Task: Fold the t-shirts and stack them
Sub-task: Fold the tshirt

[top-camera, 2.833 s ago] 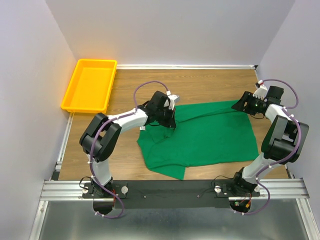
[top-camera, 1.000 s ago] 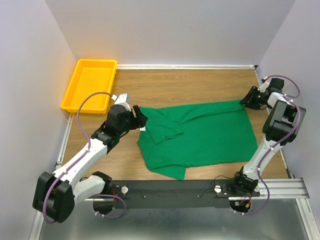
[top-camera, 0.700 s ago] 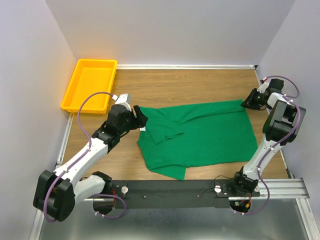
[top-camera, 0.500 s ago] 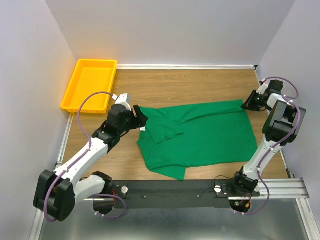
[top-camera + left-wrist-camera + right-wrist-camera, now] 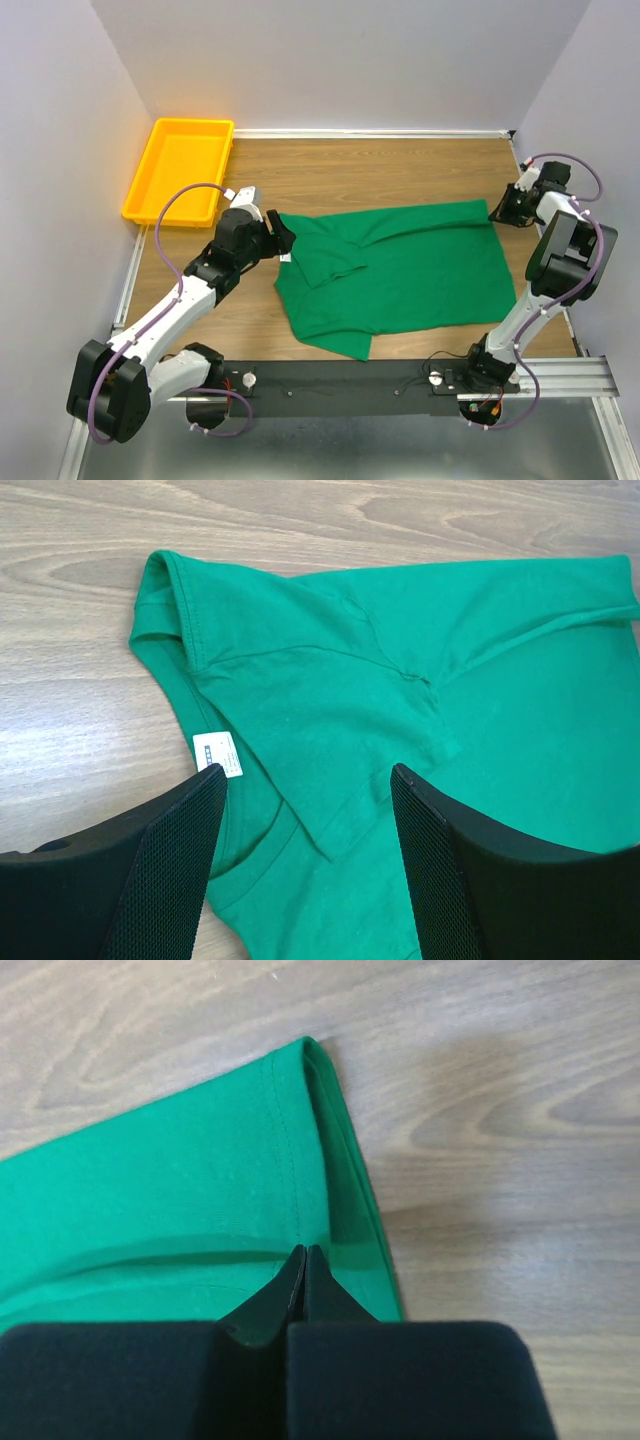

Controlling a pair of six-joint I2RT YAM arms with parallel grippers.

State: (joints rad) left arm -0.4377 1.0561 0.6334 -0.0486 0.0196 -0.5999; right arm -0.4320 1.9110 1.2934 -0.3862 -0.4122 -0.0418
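A: Right gripper (image 5: 303,1251) first: its jaws are pressed tight together, tips nipping the hem at the far right corner of the green t-shirt (image 5: 420,265).

B: Yes, and a crease in the cloth runs right into that pinch. What about the left gripper (image 5: 308,780)?

A: Spread wide and holding nothing. It hovers over the collar end, with the white neck label (image 5: 217,752) just beside one finger.

B: The shirt itself lies flat on the wooden table (image 5: 380,165), one sleeve folded inward, well apart from the yellow tray (image 5: 168,219) in the far left corner.
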